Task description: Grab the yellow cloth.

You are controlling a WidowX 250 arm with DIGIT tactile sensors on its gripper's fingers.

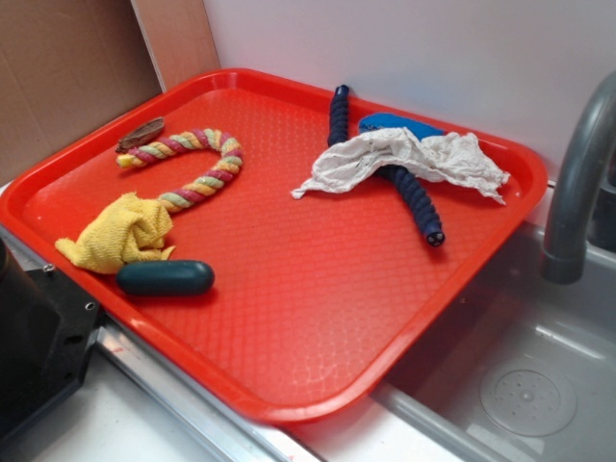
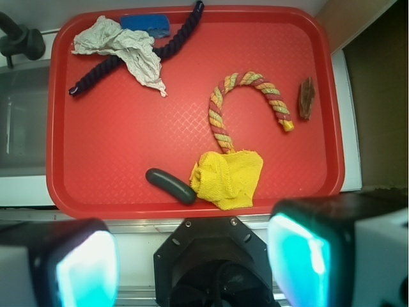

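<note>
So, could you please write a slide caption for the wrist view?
Open gripper above red tray; yellow cloth lies beside a dark green pickle.

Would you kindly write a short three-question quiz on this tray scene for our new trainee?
1. True or false: the yellow cloth covers one end of the twisted rope.
2. Which thing lies beside the cloth: A) dark green capsule B) blue sponge C) brown piece?
3. What drapes over the dark navy rope?

Key: 1 true; 2 A; 3 the off-white rag.
</note>
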